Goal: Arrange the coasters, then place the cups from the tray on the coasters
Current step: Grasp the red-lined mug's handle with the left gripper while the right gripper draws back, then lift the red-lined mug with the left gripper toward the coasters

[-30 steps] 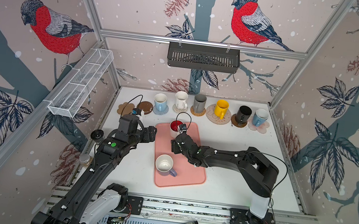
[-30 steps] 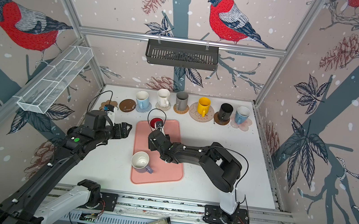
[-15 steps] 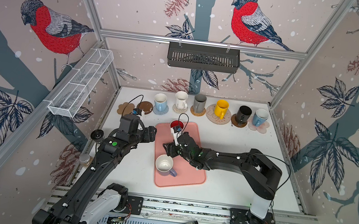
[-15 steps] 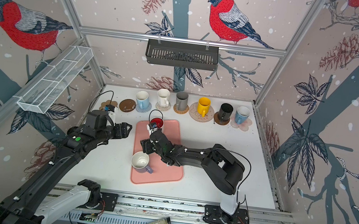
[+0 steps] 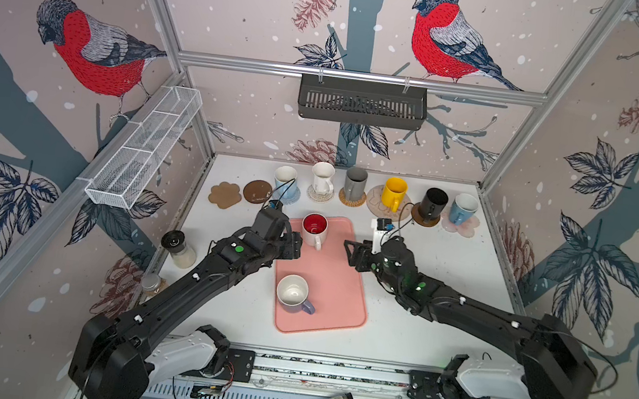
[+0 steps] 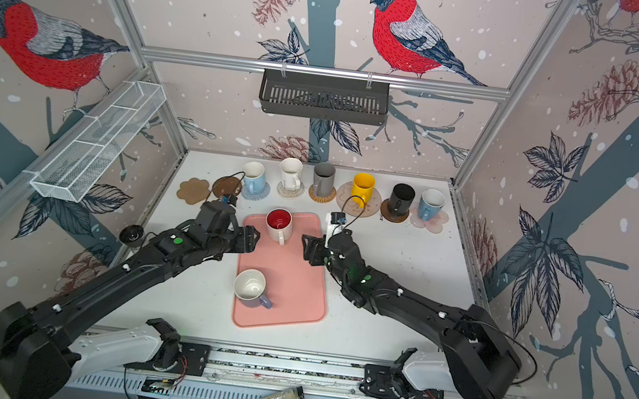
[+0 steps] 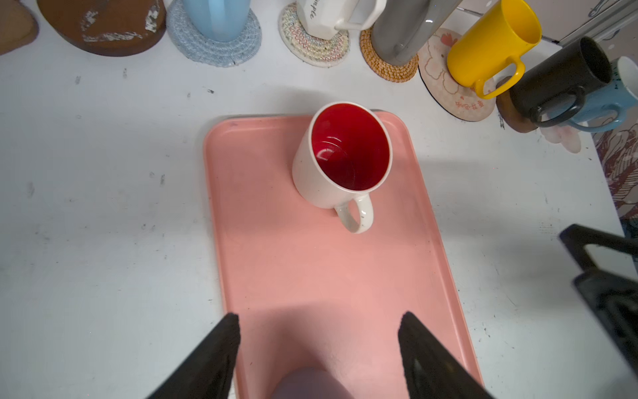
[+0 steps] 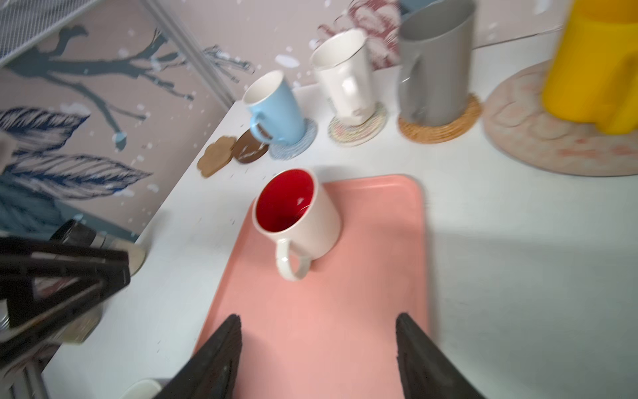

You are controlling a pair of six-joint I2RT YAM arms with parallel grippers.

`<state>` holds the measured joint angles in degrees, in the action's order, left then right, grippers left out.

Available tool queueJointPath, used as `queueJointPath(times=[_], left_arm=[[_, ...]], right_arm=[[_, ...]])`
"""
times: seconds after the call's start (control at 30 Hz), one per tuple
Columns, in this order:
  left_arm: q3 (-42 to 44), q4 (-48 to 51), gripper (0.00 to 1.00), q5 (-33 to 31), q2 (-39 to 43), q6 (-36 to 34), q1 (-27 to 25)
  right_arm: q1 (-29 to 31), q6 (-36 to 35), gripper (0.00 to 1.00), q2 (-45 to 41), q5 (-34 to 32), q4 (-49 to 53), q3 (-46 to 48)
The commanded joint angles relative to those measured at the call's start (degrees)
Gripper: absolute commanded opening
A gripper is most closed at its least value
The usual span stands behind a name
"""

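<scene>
Tabletop (image 7: pixel 86 172): white mug (image 7: pixel 324 24) reads "mple" (rest hidden)

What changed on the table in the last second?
The right pincer drew back from the red-lined mug to the right edge of the tray, open and empty. The left pincer edged toward that mug, open. The mug itself and everything else stayed put.

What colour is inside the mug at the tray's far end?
Red; mug shows best in left wrist view.
</scene>
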<state>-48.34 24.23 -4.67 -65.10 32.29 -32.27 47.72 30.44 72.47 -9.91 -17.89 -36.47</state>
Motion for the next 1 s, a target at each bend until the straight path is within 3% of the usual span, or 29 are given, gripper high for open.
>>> queueJointPath(times=[0.0, 0.27, 0.67, 0.97], left_arm=[[-0.5, -3.7, 0.73, -6.0, -3.6, 5.2, -3.1], [-5.0, -5.7, 0.72, -7.9, -15.4, 9.9, -7.7], [-14.8, -3.0, 0.71, -10.4, -30.5, 12.4, -7.6], [-16.3, -3.0, 0.58, -13.1, -34.0, 12.2, -6.0]], right_arm=[[-3.6, 3.3, 0.74, -6.4, -2.2, 3.9, 3.1], [-12.2, 5.2, 0.73, -14.6, 1.6, 4.1, 10.4], [-16.1, 4.6, 0.74, -15.5, 5.5, 1.1, 13.5], [-17.7, 4.6, 0.73, -15.7, 8.0, -0.6, 15.2]])
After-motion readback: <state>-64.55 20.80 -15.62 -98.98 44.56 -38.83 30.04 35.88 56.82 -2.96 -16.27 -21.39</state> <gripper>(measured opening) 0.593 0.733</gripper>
